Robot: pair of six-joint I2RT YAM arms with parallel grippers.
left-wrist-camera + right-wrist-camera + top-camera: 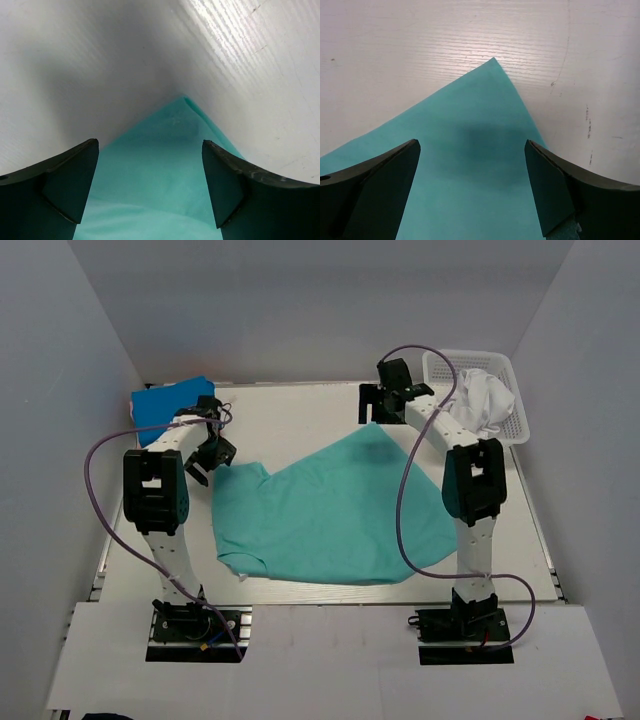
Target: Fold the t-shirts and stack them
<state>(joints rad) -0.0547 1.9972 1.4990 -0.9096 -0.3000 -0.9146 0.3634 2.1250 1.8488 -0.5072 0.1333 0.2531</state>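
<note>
Top external: teal t-shirt (330, 515) lies diagonally, near-left to far-right (left end effector (213, 464), right end effector (378, 410) wide open, empty).

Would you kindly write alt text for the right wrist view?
A corner of the teal shirt lies flat on the white table, pointing away, framed by the open black fingers of the right gripper.
</note>
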